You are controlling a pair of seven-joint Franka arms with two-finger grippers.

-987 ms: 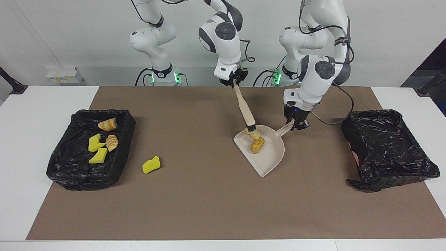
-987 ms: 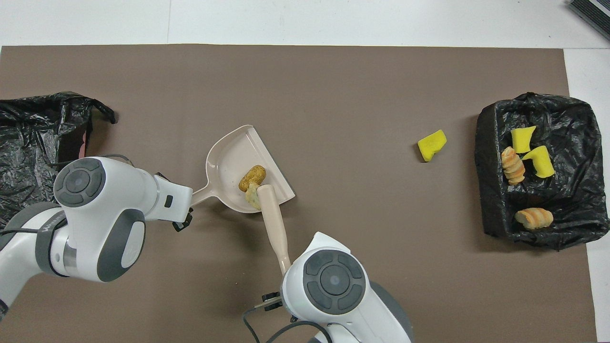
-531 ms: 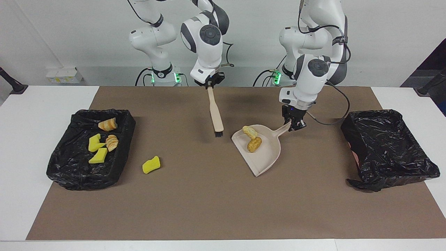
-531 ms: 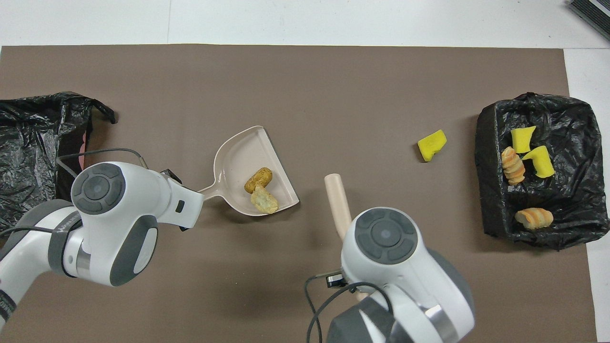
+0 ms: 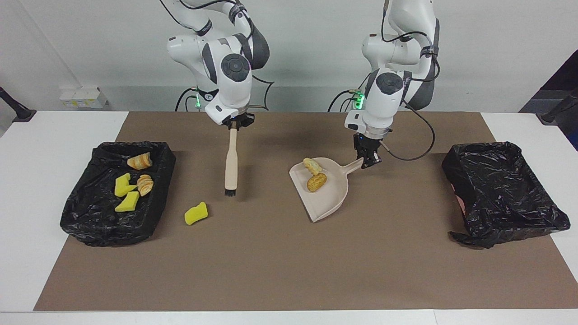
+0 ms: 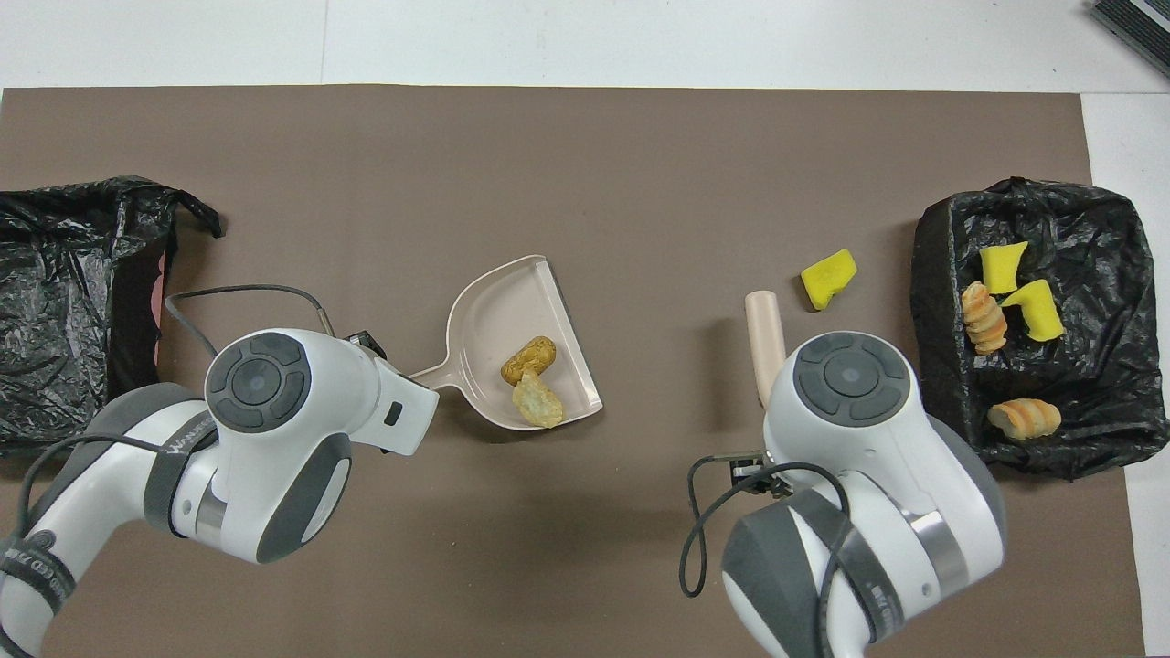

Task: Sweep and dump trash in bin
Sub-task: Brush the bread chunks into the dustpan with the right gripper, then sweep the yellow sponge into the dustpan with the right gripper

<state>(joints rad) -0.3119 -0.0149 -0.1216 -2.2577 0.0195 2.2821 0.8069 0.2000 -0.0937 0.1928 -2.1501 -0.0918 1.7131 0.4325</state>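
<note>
My right gripper (image 5: 235,122) is shut on the top of the beige brush (image 5: 230,162). The brush hangs bristles down over the mat, beside a loose yellow sponge scrap (image 5: 196,213) (image 6: 828,277). My left gripper (image 5: 367,159) is shut on the handle of the beige dustpan (image 5: 327,198) (image 6: 494,315), held low over the middle of the mat. In the pan lie a golden-brown piece (image 5: 317,182) (image 6: 529,358) and a pale lump (image 5: 311,166) (image 6: 537,406). In the overhead view both grippers are hidden under their arms; the brush handle (image 6: 762,324) and the dustpan show.
A black-lined bin (image 5: 81,216) (image 6: 941,366) at the right arm's end of the table holds several yellow and bread-like scraps. A second black-lined bin (image 5: 478,146) (image 6: 55,274) stands at the left arm's end. A brown mat (image 5: 271,262) covers the table.
The brush has come out of the dustpan and swung toward the right arm's end, to beside the yellow scrap. The dustpan with its two scraps has shifted the same way.
</note>
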